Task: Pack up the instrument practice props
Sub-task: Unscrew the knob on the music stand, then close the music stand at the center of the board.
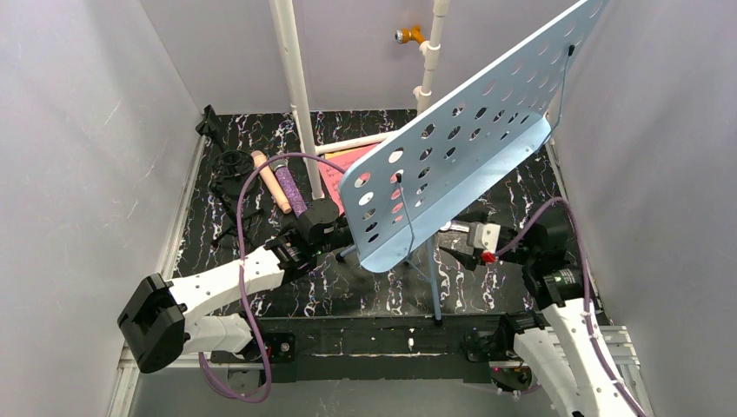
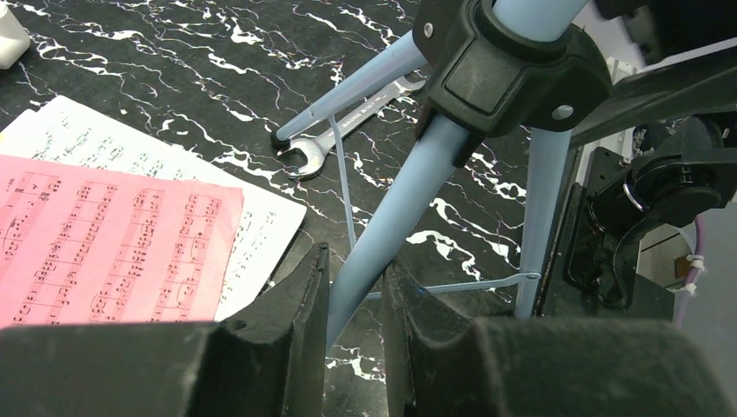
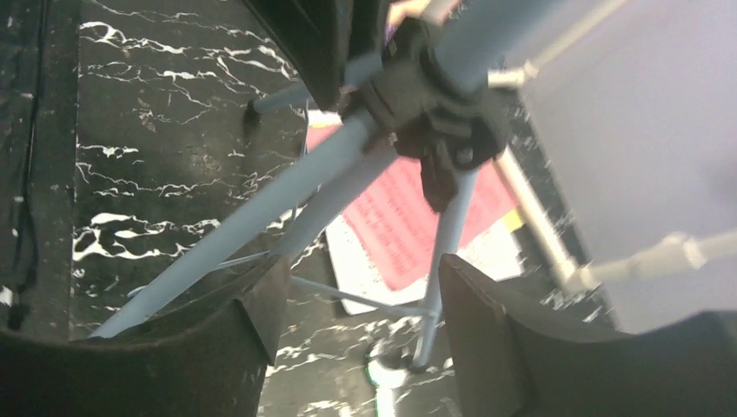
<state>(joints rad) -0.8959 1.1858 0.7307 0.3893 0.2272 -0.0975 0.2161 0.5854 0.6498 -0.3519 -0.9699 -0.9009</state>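
The left gripper (image 2: 356, 282) is pinched on a lower tube of the light-blue music rack (image 1: 461, 148), standing mid-table, its panel leaning toward 1 o'clock — hiding most of the sheet-music pages (image 2: 113, 234). The right gripper (image 3: 361, 295) gapes wide around the blurred legs, holding nothing

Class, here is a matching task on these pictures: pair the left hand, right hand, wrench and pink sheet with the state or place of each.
Column one:
1 left hand
2 right hand
3 wrench
4 pink sheet

Column two:
a lying over a white page
b open
c beside the far leg, at its foot
d shut on a stand leg

Pairs: 1-d, 2-b, 3-c, 4-a
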